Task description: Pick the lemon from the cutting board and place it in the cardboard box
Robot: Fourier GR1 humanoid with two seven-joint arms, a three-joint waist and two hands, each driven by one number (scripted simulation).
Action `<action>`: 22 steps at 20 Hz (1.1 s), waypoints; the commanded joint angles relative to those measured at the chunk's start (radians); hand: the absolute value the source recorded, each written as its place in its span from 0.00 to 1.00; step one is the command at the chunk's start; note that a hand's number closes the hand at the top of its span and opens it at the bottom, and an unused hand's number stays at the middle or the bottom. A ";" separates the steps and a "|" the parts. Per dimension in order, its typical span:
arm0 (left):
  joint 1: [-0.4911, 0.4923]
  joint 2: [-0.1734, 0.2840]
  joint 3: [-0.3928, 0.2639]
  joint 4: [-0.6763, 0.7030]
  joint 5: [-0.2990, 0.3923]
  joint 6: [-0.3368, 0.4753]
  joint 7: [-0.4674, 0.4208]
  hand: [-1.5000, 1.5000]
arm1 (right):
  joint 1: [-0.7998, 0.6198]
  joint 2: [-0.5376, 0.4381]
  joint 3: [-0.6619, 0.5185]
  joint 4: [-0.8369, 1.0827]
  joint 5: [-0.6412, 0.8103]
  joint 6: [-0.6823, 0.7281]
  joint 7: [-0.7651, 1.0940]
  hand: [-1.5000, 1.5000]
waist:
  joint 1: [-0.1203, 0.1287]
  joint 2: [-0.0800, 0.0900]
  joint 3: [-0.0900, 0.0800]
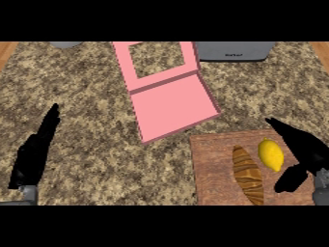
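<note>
The lemon (270, 155) is seen on the cutting board (217, 169) at the worktop's (89, 96) lower right, just beside a croissant (248, 175) on its left. The right hand (306, 152) is held spread just right of the lemon, thumb low, nothing gripped. The pink box (171, 91) lies open up-left of the board, bare speckled stone between them. The left hand (35, 149) rests at lower left, fingers straight. Grey appliances (234, 50) are cut by the far edge.
</note>
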State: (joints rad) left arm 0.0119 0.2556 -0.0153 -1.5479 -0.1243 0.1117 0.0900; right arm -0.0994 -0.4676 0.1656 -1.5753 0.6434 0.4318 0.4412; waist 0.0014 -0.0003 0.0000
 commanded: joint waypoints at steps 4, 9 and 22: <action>0.018 -0.038 0.026 -0.027 -0.040 -0.017 -0.010 0.50 | 0.005 0.075 -0.035 0.023 0.079 0.011 -0.033 0.00 | -0.001 0.000 0.000; 0.035 -0.073 0.020 0.005 -0.066 -0.017 -0.055 0.50 | -0.001 0.085 -0.034 0.065 0.127 0.030 -0.068 0.00 | 0.000 0.000 0.000; 0.013 -0.092 0.027 -0.061 -0.100 -0.027 0.037 0.50 | -0.027 0.118 -0.019 0.115 0.305 -0.144 -0.142 1.00 | 0.001 -0.001 0.000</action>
State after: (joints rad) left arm 0.0165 0.1944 0.0445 -1.5677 -0.1862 0.0538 0.0921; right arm -0.1194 -0.3548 0.1228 -1.4405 0.8700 0.3693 0.2919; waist 0.0019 -0.0023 -0.0020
